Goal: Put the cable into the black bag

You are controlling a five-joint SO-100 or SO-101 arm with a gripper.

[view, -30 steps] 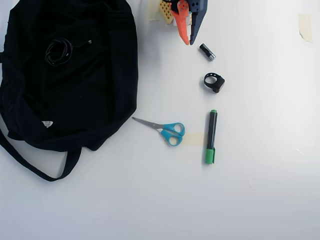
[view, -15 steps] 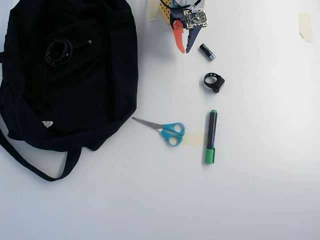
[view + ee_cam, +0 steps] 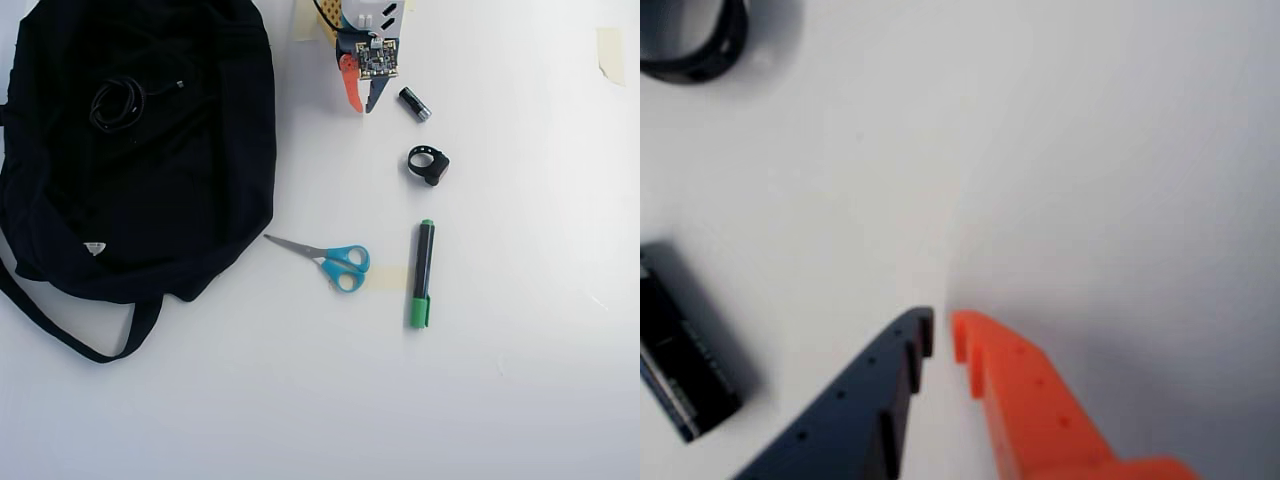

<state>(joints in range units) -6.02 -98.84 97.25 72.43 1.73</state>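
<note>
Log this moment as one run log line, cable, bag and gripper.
cable: coiled on black bag | gripper: nearly shut, empty, over bare table beside scissors-free top edge | phase: placed

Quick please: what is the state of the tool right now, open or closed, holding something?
Tool: closed, holding nothing; its tips nearly meet over the bare table.

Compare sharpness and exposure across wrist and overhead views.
Wrist view: soft all over, gripper and battery blurred, grey vignette shading at right. Overhead view: sharp, but the table is bright and washed out, and the cable barely separates from the black bag.
</note>
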